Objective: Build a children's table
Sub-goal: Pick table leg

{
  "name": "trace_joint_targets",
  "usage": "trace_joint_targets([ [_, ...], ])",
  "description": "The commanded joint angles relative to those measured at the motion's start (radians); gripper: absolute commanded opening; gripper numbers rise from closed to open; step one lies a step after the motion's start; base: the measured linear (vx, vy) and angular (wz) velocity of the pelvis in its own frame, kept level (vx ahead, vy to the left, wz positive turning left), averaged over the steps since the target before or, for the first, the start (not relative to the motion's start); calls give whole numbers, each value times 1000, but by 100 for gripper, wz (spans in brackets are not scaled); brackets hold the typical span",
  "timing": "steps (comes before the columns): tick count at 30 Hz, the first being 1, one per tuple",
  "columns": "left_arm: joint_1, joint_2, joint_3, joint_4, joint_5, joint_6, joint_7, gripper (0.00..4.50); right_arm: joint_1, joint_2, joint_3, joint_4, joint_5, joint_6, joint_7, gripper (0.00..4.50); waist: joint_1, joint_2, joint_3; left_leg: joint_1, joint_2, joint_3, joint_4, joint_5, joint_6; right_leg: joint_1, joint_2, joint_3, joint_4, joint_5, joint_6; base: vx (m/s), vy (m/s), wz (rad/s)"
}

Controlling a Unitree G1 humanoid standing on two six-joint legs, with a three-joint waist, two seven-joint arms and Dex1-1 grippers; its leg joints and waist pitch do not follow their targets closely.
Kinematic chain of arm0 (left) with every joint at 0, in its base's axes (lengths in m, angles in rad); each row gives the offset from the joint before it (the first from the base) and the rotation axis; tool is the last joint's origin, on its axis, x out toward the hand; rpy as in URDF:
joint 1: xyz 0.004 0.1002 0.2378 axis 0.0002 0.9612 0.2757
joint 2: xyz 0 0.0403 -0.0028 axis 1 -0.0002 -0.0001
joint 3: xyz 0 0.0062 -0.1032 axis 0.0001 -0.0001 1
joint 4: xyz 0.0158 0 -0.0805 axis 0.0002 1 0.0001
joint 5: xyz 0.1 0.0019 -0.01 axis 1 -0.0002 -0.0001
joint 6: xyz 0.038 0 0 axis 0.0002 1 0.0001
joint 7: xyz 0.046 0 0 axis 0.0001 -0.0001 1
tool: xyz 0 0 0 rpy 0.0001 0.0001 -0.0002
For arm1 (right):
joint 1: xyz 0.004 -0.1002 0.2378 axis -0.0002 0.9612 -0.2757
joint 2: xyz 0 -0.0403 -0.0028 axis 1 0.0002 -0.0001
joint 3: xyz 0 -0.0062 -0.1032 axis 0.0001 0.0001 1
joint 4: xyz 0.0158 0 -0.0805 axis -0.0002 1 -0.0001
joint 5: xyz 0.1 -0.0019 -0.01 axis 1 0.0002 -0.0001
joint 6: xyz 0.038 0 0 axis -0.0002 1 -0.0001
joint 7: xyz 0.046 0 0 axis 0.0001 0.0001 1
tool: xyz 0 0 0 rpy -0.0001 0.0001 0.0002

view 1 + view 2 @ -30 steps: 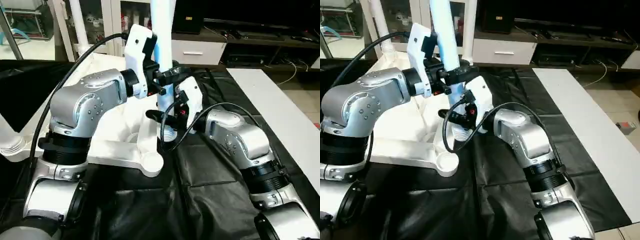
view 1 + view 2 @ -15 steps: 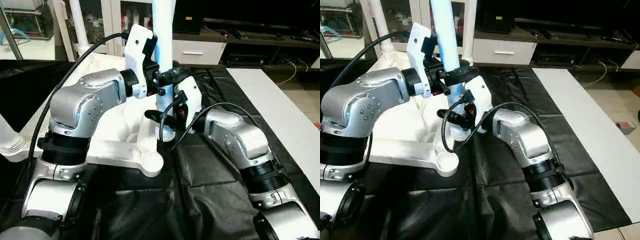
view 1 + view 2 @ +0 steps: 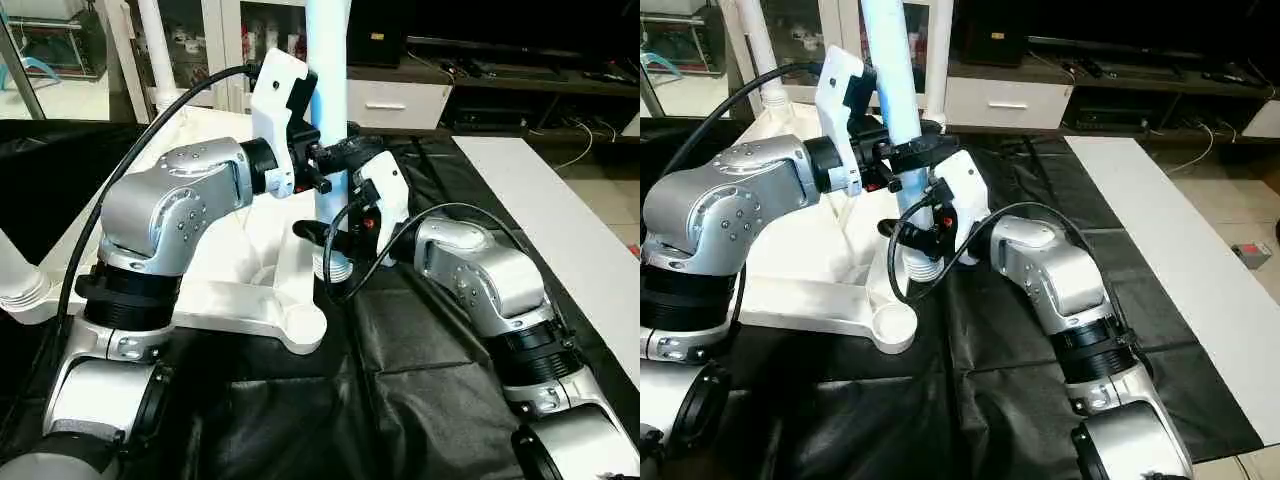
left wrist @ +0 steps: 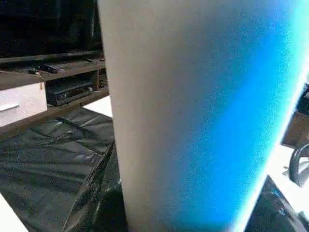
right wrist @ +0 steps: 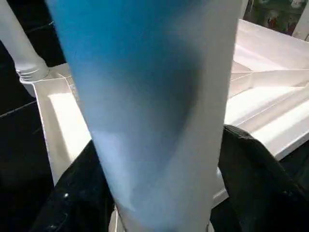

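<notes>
Black sheeting [image 3: 420,370] is covering the work surface, with cabinets and a dark media shelf standing behind. On it the tabletop [image 3: 240,290] is lying underside up, and one leg [image 3: 330,120] is standing upright with its ribbed foot at the top's right edge, near a corner socket [image 3: 303,327]. The left gripper [image 3: 335,155] is clamping the leg higher up; the right gripper [image 3: 322,235] is sitting lower, just above the foot, its fingers straddling the shaft. The leg's long axis is running vertically between both, so seating it probably means guiding it straight down, with the right gripper nearer the joint. Compared with a second ago, the right fingers are spreading wider and loosening, while the left grip is staying unchanged. Another leg [image 3: 160,45] is rising at a far corner.
</notes>
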State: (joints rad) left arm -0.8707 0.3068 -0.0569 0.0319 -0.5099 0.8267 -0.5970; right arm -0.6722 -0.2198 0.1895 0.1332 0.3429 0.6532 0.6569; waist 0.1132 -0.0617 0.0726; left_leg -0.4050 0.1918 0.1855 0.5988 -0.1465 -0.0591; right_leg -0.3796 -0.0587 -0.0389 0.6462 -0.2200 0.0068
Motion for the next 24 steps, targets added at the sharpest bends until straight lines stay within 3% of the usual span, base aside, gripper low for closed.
trace_joint_targets([
  [1,-2,4,-11,0,11,-8,-7,179,-1,-16,-30,-26,3,14,-4,306,-2,26,-77,44,39,-21,-77,-260,-108,25,-77,40,-80,-134,-159,0,0,0],
  [5,-2,5,-11,0,12,-10,-13,179,-1,-16,-32,-33,4,18,-4,306,-1,29,-78,44,40,-22,-77,-260,-111,23,-76,40,-80,-131,-160,0,0,0],
  [13,-5,-2,-16,1,18,-18,-24,179,-1,-19,-27,-38,-1,31,-7,379,-1,29,-78,44,39,-22,-77,-259,-110,24,-76,39,-79,-118,-167,0,0,0],
  [24,-5,0,-16,2,25,-21,-32,179,4,-26,-25,-40,4,47,3,380,-1,29,-77,44,40,-22,-77,-260,-110,24,-77,40,-80,-128,-165,0,0,0],
])
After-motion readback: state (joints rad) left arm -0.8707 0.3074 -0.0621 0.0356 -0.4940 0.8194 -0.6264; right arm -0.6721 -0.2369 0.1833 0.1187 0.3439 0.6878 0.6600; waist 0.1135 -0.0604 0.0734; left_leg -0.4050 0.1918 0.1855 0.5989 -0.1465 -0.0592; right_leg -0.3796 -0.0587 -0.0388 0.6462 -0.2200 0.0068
